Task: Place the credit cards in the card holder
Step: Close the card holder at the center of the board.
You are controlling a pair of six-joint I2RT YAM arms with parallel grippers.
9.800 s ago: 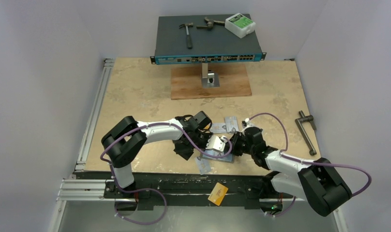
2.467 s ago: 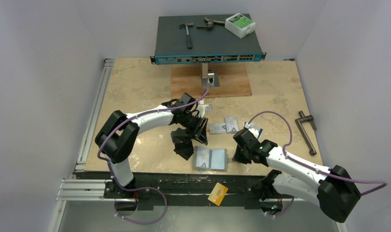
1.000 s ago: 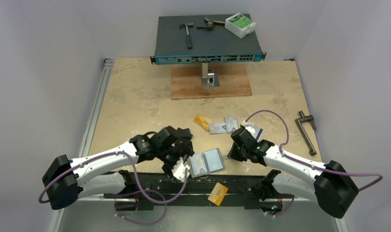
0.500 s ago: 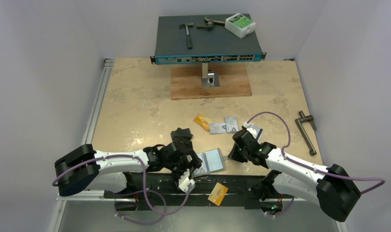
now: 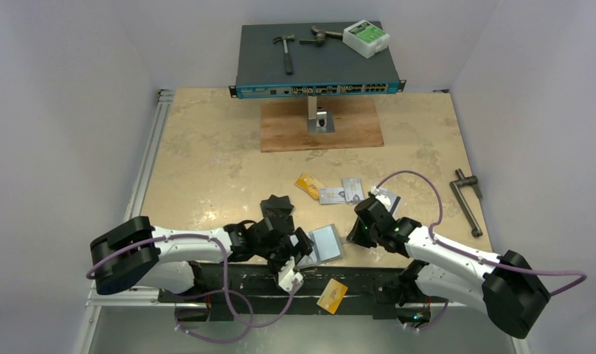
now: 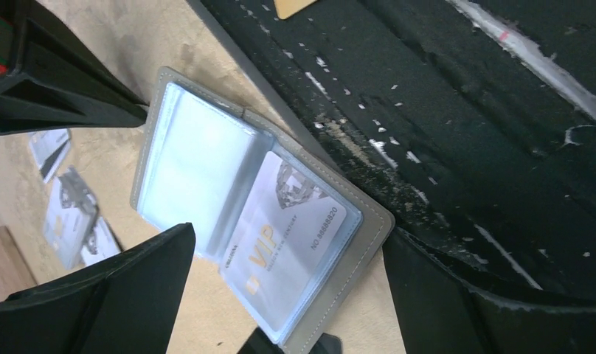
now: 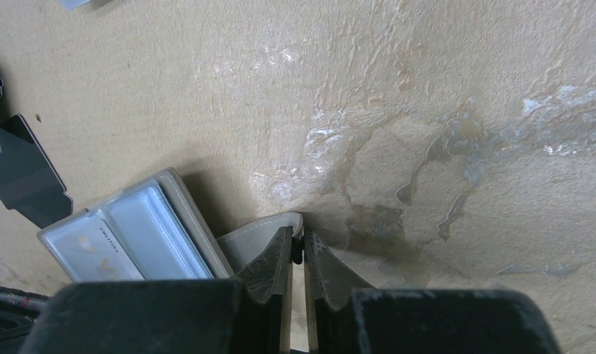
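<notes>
The card holder point(image 5: 324, 243) lies open near the bottom centre of the top view, at the front edge of the bench point(image 5: 206, 147), its clear pockets facing up. In the left wrist view 1 pocket carries a silver VIP card point(image 6: 284, 236), while the pocket beside it looks empty. So we judge 1 card stowed and most of the job left.

The right end effector point(image 7: 299, 251) is closed tight on the holder's grey flap, pinning that side. The left end effector point(image 5: 291, 262) sits at the holder's left end with its fingers spread wide, 1 on each side of the holder in its own view, holding nothing.

Further out, above the holder in the top view, the loose credit cards wait on the bench: an orange card point(image 5: 308, 184), 2 silver cards point(image 5: 332, 196) beside it, and another card point(image 5: 387, 199) partly hidden behind the right arm. A 2nd orange card point(image 5: 332, 295) lies off the bench on the black rail point(image 5: 229, 284) below. A loose pile of black cards rests left of the holder. We count at least 5 cards to load.
</notes>
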